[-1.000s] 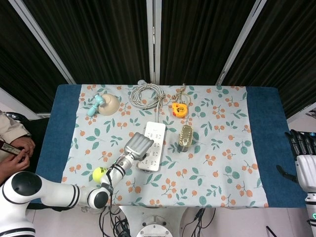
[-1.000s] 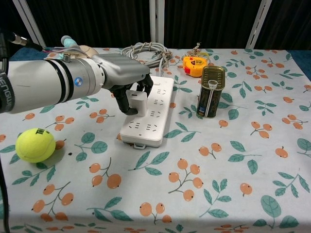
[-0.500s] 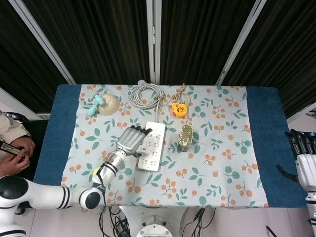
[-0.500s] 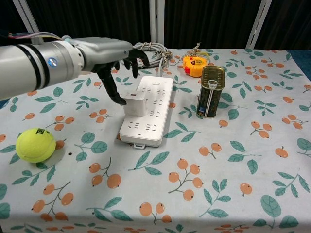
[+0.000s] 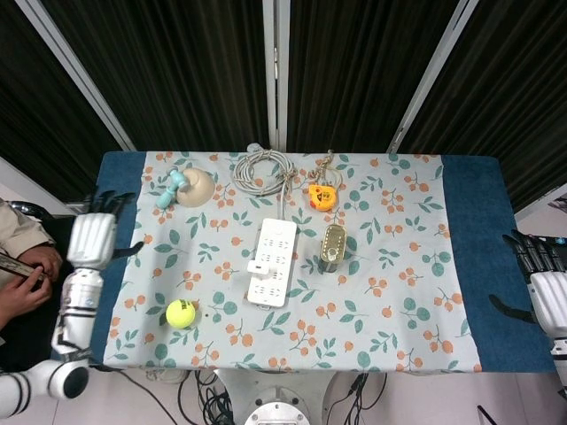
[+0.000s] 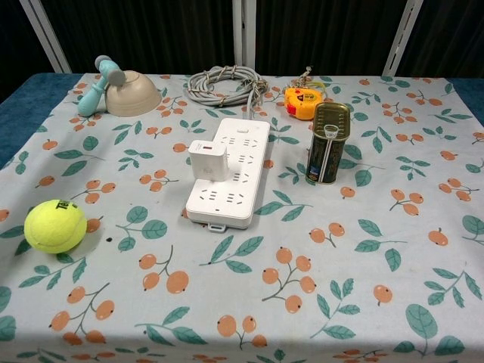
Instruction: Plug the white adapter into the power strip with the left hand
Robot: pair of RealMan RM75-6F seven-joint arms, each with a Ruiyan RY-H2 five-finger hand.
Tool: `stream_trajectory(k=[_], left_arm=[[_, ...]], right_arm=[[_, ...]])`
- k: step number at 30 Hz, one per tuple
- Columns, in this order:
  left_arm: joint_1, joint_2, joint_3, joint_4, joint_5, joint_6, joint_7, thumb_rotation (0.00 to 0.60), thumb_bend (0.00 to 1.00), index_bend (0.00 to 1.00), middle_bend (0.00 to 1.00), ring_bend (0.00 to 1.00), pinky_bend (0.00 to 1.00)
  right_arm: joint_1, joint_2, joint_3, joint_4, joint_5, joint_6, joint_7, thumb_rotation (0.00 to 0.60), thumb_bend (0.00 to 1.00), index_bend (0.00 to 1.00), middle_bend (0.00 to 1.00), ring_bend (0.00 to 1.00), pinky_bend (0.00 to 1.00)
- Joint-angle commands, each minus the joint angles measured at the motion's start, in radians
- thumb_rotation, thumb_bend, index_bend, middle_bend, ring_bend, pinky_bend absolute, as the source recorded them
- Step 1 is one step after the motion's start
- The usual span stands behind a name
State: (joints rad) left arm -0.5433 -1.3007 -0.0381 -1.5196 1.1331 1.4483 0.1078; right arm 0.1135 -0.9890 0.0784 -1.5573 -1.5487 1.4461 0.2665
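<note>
Nearest the robot, a yellow-green tennis ball (image 6: 54,225) sits on the floral tablecloth (image 6: 318,287) at the front left, well apart from everything else. Behind it, mid-table, the white power strip (image 6: 231,172) lies lengthwise, running away from the robot. White adapter (image 6: 206,161) stands upright on the strip's left edge, seated in a socket about halfway along; nothing touches it. In the head view the adapter (image 5: 258,266) shows as a small block on the left side of the strip (image 5: 273,261). Just right of the strip, not touching, a gold tin can (image 6: 327,143) stands upright with its pull-tab lid on top. Further back, an orange tape measure (image 6: 301,102) lies behind the can. The strip's grey cable (image 6: 224,81) is coiled at the far centre. At the far left an upturned beige bowl (image 6: 131,91) rests with a light blue handheld fan (image 6: 100,85) leaning against its left side. Left hand (image 5: 92,240) hangs off the table's left edge over the blue border, fingers apart and extended, holding nothing, well apart from the adapter. Right hand (image 5: 547,285) is at the right edge of the head view, off the table, fingers spread and empty. Neither hand appears in the chest view. A person's hands (image 5: 25,282) show at the far left edge of the head view
</note>
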Motion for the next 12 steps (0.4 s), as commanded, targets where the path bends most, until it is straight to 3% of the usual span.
stream_trajectory(k=[1, 6, 12], left_arm=[[0.096, 0.078, 0.058, -0.027, 0.039, 0.051, -0.049, 0.6, 0.12, 0.21, 0.19, 0.05, 0.0], [0.209, 0.122, 0.103, -0.098, 0.095, 0.137, -0.057, 0.6, 0.12, 0.19, 0.17, 0.03, 0.0], [0.312, 0.102, 0.126, -0.128, 0.183, 0.25, -0.025, 0.6, 0.12, 0.18, 0.16, 0.03, 0.0]], right_arm=[[-0.008, -0.017, -0.012, 0.027, -0.023, 0.024, 0.018, 0.6, 0.12, 0.0, 0.0, 0.0, 0.0], [-0.03, -0.049, -0.028, 0.057, -0.045, 0.066, 0.018, 0.6, 0.12, 0.0, 0.0, 0.0, 0.0], [-0.053, -0.066, -0.037, 0.035, -0.067, 0.116, -0.018, 0.6, 0.12, 0.0, 0.0, 0.0, 0.0]])
